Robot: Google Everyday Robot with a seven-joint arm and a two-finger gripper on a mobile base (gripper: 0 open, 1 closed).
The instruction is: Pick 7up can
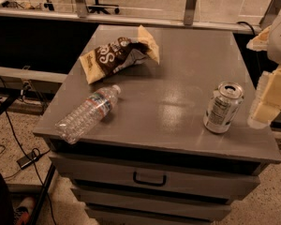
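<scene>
The 7up can (pixel 223 108) is a small silver can with a white label panel and a pull-tab top. It stands upright near the right front corner of the grey cabinet top (pixel 178 74). My gripper (pixel 268 100) is pale yellow and white and hangs at the right edge of the view. It is just to the right of the can, higher than the can's top, and apart from it. It holds nothing that I can see.
A clear plastic water bottle (pixel 87 112) lies on its side at the front left. A brown and yellow snack bag (pixel 117 54) lies at the back left. The cabinet has drawers with a handle (pixel 149 179) below. Cables run on the floor at left.
</scene>
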